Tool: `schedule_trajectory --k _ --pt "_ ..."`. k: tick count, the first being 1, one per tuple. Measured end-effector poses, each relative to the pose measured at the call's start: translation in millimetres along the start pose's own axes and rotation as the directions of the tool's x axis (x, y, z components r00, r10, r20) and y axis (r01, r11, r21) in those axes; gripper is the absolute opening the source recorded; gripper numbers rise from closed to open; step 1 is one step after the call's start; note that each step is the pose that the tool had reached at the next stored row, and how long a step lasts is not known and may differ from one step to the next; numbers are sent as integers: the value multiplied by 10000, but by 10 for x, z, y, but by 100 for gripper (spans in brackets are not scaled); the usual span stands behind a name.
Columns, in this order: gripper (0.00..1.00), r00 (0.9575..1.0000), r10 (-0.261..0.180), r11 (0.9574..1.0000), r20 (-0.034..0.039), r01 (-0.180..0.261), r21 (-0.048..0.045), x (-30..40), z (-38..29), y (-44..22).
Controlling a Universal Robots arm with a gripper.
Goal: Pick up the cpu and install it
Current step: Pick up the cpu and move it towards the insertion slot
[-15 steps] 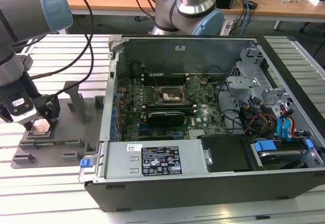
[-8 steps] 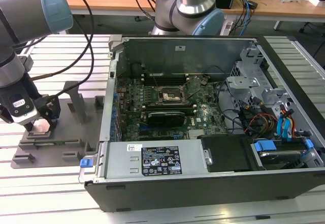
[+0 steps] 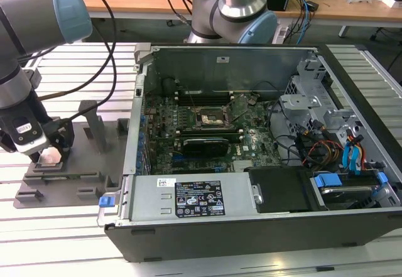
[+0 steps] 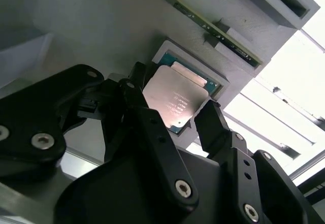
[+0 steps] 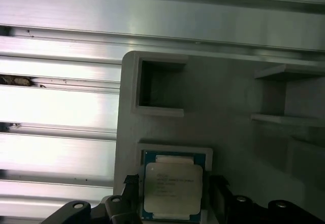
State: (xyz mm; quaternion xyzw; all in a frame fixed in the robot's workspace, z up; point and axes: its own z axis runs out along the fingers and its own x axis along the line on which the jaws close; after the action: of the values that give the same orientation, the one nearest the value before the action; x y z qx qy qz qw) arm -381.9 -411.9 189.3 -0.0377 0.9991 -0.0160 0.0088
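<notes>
The task is at its opening step: the cpu (image 5: 172,189) lies flat, metal top up, in a square pocket of the grey holder (image 3: 88,164), which sits on the slatted table (image 3: 63,245) at the exterior view's left, just beside the open case (image 3: 251,233). The gripper (image 4: 175,109) is down over that pocket, its two black fingers (image 4: 213,125) standing one on each side of the chip. In the first wrist view a thin strip of the pocket shows between each finger and the chip's edge, so the jaws look parted a little wider than the cpu and not closed on it. In the second wrist view one finger seems very near or touching an edge, and I cannot tell which. Nothing suggests the chip has been lifted, since it looks seated level in the recess. Inside the case the socket (image 3: 213,119) sits on the motherboard, well apart from the gripper, and I judge it unfilled, though its inside is too small to read. So the approach looks done; the grasp, the carry to the socket and the seating are all left.
</notes>
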Motion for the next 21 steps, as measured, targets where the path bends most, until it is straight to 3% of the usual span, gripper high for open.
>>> schedule_trajectory --k 13,14,15,21 --pt "66 10000 0 10000 -5 0 -2 -21 3 6" --pt "65 10000 0 10000 -7 0 -1 -21 3 6" --pt "55 10000 -1 10000 -5 1 -1 -21 3 7" --pt "55 10000 -1 10000 -4 1 -2 -22 4 8"
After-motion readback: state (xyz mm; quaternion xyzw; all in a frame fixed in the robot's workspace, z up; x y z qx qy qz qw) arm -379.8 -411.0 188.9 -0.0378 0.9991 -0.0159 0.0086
